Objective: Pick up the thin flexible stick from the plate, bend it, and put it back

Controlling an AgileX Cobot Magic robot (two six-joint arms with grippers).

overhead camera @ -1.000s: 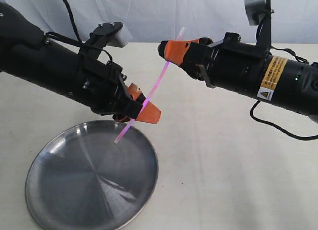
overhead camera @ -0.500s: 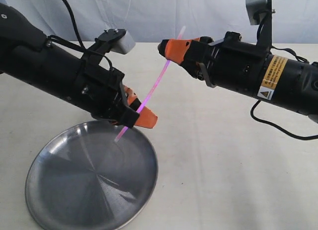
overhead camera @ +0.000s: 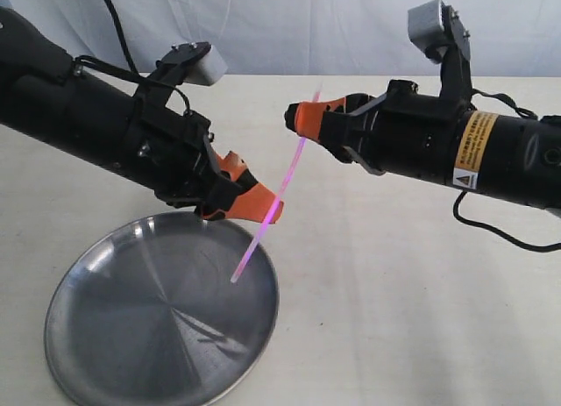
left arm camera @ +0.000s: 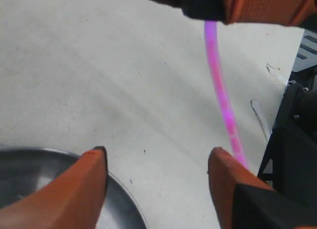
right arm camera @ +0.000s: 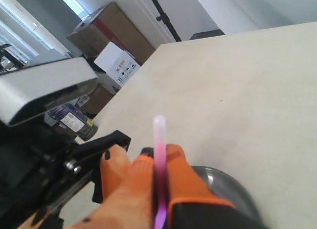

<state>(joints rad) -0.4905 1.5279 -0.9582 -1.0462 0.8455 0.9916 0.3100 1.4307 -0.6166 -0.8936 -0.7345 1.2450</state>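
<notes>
Clamping the thin flexible stick, the right pincer holds it beside the left pincer (spread wide).

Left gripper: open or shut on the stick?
Open. The left gripper has fingers spread apart; the thin flexible stick runs beside just one.

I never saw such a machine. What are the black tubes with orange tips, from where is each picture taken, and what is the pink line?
The black tubes are two robot arms; each ends in a gripper with two orange fingers. One picture comes from a camera off the arms, the other two from a camera on each wrist. On the table lies a round steel plate. The pink line is a thin flexible stick, slightly curved, held in the air. The right gripper pinches it near its upper end. The left gripper is open; the stick runs beside one finger.
</notes>
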